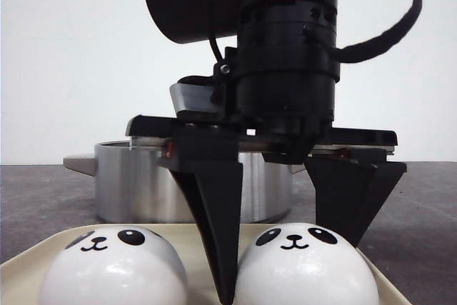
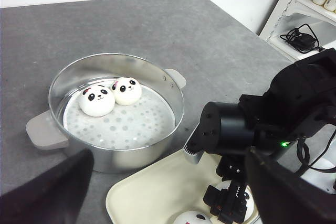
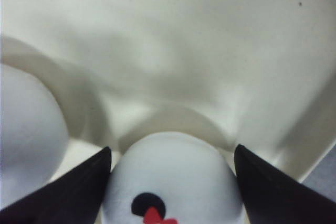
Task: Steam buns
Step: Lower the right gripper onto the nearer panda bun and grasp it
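The bun looks smooth, shiny and maybe slippery, so hold it low on its round sides. It sits on the tray, right between the fingers of the right pincer. The pincer is spread wide and is not squeezing yet.

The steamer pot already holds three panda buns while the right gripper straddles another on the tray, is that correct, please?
Not quite: the steamer pot holds two panda buns, not three, as the left wrist view shows. The rest stands: the right gripper is open, straddling a bun on the cream tray.
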Available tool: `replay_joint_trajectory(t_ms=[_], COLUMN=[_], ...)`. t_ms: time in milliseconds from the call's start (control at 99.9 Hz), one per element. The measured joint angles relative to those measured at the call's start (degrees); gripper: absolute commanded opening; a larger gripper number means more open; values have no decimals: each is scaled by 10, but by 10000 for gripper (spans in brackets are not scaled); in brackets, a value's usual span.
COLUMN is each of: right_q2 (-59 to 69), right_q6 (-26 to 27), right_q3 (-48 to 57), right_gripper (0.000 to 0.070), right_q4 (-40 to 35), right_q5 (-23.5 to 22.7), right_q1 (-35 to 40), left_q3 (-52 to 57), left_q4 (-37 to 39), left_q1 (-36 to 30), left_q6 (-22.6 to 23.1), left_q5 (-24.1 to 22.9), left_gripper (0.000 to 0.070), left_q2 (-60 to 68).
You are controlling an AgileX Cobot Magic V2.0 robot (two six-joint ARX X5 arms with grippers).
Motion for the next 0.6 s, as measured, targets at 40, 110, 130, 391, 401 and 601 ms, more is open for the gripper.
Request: replay_joint_trajectory(t_ms=[40, 110, 130, 391, 401, 601], right_q2=[0, 0, 0, -14, -15, -28], right_q6=[-2, -4, -5, -15, -15, -16], right_q3=[0, 0, 0, 2, 2, 7], right_gripper=[409, 409, 409, 409, 409, 405], right_q4=[0, 1, 2, -10, -10, -50], right_q5=[-1, -1, -1, 11, 11, 14], right_q1=[0, 0, 0, -3, -4, -1], left_q3=[0, 0, 0, 0, 0, 0], left_q4=[0, 0, 0, 0, 0, 1], left_q1=[0, 0, 0, 0, 0, 0], left_q6=[0, 1, 1, 1, 1, 1], left_q5=[0, 0, 0, 0, 0, 0], left_gripper=[554, 554, 555, 554, 555, 554], left_q2=[0, 0, 0, 1, 1, 1])
